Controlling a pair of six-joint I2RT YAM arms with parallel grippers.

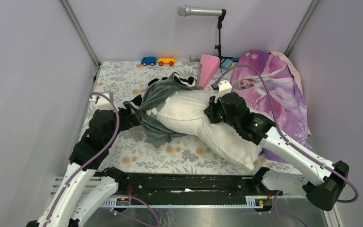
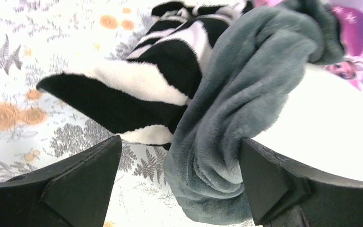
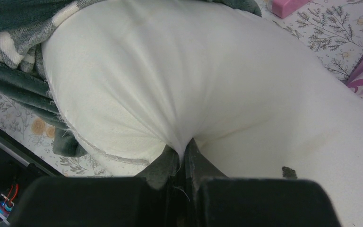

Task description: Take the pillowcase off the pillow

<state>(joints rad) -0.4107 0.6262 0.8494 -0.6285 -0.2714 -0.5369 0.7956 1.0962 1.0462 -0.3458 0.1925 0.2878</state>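
The white pillow lies across the middle of the table, most of it bare. The dark grey-green pillowcase is bunched around its left end, with a black-and-white striped side showing. My right gripper is shut, pinching a fold of the pillow's white cloth between its tips. My left gripper is open at the pillowcase's left edge. In the left wrist view a roll of the pillowcase hangs between the spread jaws, against the right finger. The pillow shows behind it.
Purple-pink princess-print fabric lies at the right, partly under the pillow. A pink wedge, a blue toy car and an orange one sit at the back. A microphone on a stand rises behind. Walls close in both sides.
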